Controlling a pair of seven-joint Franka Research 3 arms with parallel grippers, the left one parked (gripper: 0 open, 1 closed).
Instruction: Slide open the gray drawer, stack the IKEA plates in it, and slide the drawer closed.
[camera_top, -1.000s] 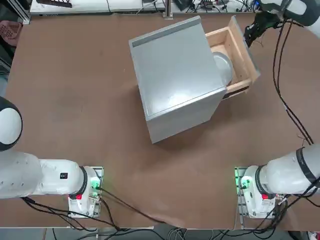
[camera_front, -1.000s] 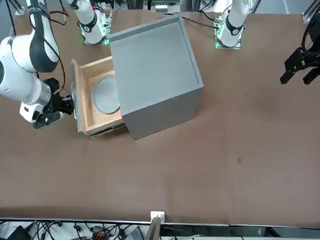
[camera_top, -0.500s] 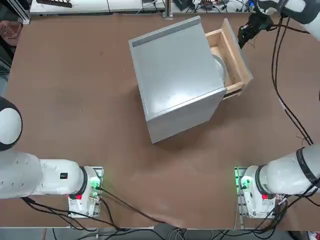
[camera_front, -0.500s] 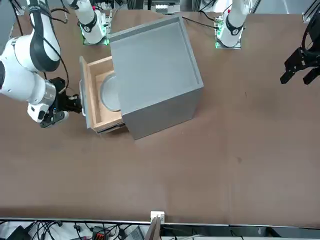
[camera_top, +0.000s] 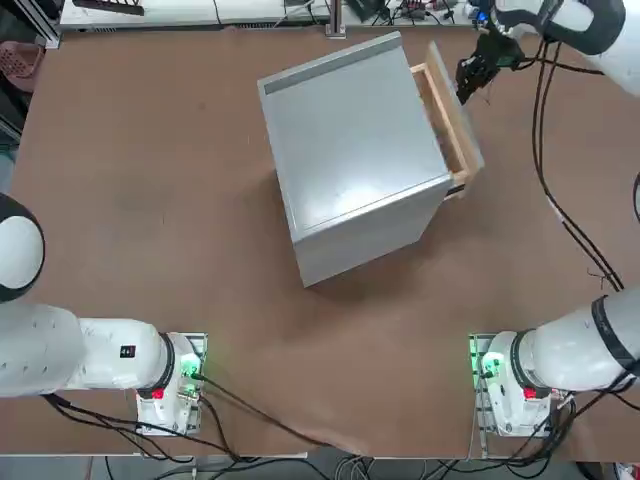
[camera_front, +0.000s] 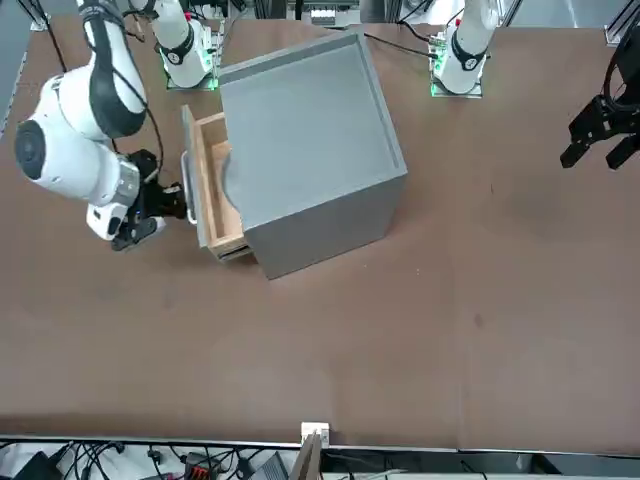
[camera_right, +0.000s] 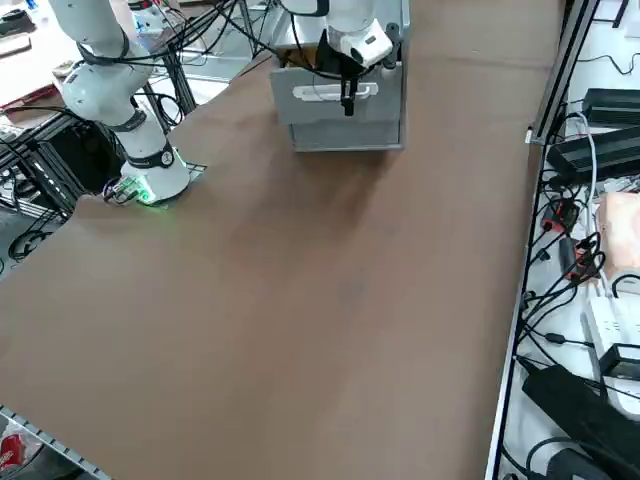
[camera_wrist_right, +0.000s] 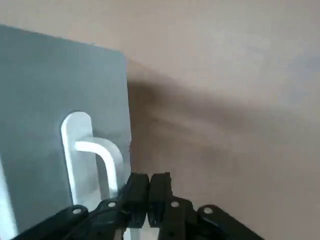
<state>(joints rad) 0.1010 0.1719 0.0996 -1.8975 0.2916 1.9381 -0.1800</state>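
Observation:
The big gray cabinet (camera_top: 350, 150) (camera_front: 310, 130) stands turned at an angle at the far middle of the table. Its gray drawer (camera_top: 456, 112) (camera_front: 212, 200) (camera_right: 310, 118) sticks out only a little, showing a narrow strip of wooden side. My right gripper (camera_top: 463, 88) (camera_front: 184, 211) (camera_right: 347, 103) (camera_wrist_right: 148, 189) is shut, with nothing between its fingers. Its tips rest against the drawer's gray front panel (camera_wrist_right: 40, 90), right beside the white handle (camera_wrist_right: 95, 155). The IKEA plates are hidden from view.
The arm bases (camera_top: 510, 380) (camera_top: 170, 380) sit at the near table edge with cables trailing from them. The right arm's cable (camera_top: 560, 200) hangs over the table's right side. Power strips and cables (camera_right: 600, 300) lie beyond the table's right edge.
The drawer has slid well into the cabinet, pushed by my shut right gripper moving with it. The plate seen inside earlier is now covered by the cabinet.

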